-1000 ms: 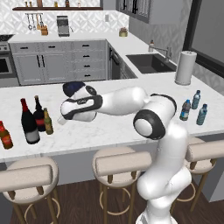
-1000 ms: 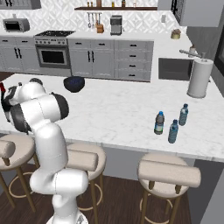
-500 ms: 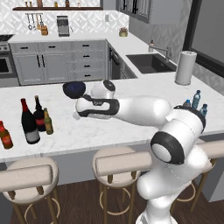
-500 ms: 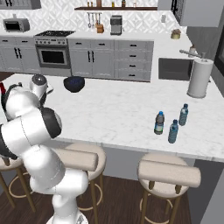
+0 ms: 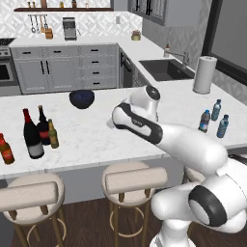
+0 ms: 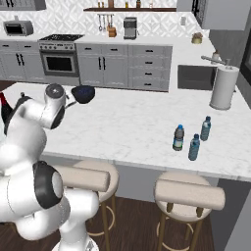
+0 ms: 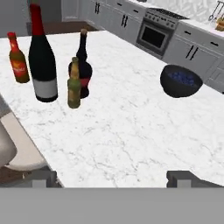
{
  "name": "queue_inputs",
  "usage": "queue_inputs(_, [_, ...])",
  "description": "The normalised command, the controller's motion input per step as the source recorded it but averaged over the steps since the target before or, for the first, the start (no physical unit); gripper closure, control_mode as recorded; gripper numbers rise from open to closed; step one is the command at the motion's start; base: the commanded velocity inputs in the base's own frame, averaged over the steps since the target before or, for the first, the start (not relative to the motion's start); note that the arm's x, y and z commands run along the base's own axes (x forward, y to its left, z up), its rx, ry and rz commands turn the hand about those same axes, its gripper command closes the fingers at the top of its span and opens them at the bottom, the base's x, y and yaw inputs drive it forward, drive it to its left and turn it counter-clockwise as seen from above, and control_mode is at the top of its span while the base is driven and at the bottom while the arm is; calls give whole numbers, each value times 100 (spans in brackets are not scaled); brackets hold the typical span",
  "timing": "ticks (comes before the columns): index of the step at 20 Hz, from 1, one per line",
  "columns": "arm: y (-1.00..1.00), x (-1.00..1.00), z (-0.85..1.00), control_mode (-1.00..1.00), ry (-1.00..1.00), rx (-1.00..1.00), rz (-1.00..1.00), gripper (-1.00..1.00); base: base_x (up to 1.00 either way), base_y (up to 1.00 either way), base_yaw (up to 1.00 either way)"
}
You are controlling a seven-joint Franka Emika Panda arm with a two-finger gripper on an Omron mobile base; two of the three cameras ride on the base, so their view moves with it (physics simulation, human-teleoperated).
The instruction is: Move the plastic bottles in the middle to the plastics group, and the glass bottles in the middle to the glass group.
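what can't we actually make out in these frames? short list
- Gripper: in the hand view just the two fingertips show, spread wide with nothing between them; in both base views the arm's own links hide it.
- Wine bottle: in the right base view the arm covers all but its red neck and part of its dark body.
- Squat dark bottle: hand view, the amber beer bottle hides part of its red label.
- Water bottles: labels too small to read in either base view.

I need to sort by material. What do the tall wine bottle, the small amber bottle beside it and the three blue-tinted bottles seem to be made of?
Tall wine bottle: likely dark glossy glass, red foil neck, pale label. Amber bottle: probably brown glass, slim neck. Three blue-tinted bottles: apparently clear thin plastic, blue label bands, caps.
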Motion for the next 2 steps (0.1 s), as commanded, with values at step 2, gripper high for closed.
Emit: queue_inputs(2, [-98, -46, 82, -100, 0, 0, -10, -100, 0, 0, 0])
